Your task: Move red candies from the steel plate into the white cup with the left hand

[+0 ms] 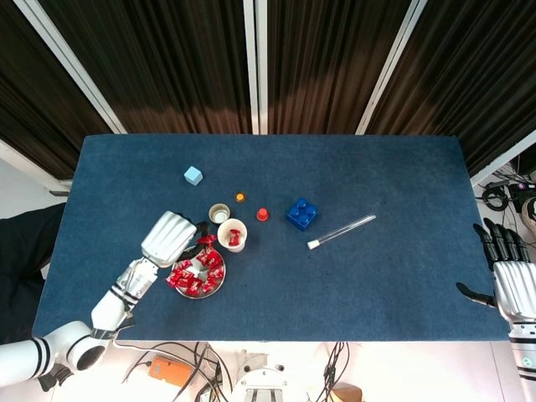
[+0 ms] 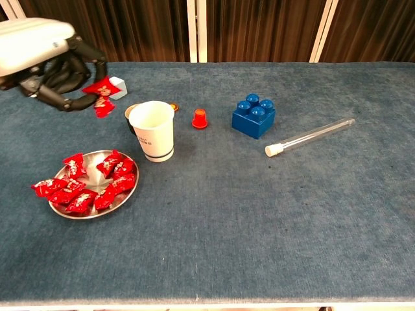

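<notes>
My left hand point(image 2: 45, 58) point(image 1: 167, 236) is raised above the table, left of the white cup point(image 2: 153, 129) point(image 1: 232, 234), and pinches a red candy point(image 2: 99, 94) at its fingertips. Below it the steel plate point(image 2: 88, 212) point(image 1: 213, 289) holds several red candies point(image 2: 71, 194) point(image 1: 194, 275), some spilling over its left rim. One red candy point(image 1: 234, 238) lies inside the cup. My right hand point(image 1: 509, 268) hangs open past the table's right edge, far from everything.
Behind the cup sit a small round tin point(image 1: 219, 213), an orange cap point(image 1: 240, 198) and a red cap point(image 2: 200, 118). A pale blue cube point(image 2: 115, 87) stands far left. A blue brick point(image 2: 253, 116) and a glass test tube point(image 2: 310, 137) lie to the right.
</notes>
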Motion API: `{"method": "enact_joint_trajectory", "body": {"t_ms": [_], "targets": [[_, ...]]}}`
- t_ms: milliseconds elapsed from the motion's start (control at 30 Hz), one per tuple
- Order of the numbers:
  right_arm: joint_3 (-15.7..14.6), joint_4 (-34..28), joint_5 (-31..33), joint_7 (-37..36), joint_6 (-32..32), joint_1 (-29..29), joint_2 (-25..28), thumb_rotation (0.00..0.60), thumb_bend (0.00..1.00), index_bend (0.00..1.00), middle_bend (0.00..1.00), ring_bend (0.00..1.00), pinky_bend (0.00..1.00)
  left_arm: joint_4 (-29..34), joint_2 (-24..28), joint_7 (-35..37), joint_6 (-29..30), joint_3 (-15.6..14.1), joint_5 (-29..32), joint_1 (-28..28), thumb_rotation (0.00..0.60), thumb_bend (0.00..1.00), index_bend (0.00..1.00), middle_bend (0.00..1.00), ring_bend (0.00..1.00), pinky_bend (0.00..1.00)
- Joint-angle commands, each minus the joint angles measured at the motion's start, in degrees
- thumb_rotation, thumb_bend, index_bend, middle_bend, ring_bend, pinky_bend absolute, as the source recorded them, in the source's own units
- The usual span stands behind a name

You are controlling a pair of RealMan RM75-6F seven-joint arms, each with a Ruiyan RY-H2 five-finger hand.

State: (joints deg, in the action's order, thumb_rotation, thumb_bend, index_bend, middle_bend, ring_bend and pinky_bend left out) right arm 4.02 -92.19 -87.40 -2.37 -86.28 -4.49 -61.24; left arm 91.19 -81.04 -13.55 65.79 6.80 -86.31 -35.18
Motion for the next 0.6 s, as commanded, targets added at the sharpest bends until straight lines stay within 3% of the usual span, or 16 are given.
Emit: {"method": "enact_joint_trajectory", "body": {"t_ms": [33,267,600], "targets": [[-0.03,0.25,0.12,-0.32,-0.1,0.16,-0.01,0.6,0.19,0.0,0.03,0.0,0.12,-0.71,-1.97,-0.96,-3.61,2.5,2.71,-3.08,0.6,0.42,0.6,0.85,0.77,0.75],[0.02,0.91,0.5,-1.08,-0.03,0.33,0.04,0.6,0.19,0.0,0.03,0.0,0.12,-5.07,-6.11,-2.87,-9.8,4.83,9.06,-7.31,0.6,0.42,0.6,0.84,0.77,0.75],[0.14,1.23,0.93,-1.25,0.4,0.26,-0.02,0.6,0.19,0.0,0.03,0.0,0.12,-7.68,-6.98,-4.73,-12.73,4.78,14.04,-8.99,0.6,0.4,0.6,0.84,0.77,0.75]]}}
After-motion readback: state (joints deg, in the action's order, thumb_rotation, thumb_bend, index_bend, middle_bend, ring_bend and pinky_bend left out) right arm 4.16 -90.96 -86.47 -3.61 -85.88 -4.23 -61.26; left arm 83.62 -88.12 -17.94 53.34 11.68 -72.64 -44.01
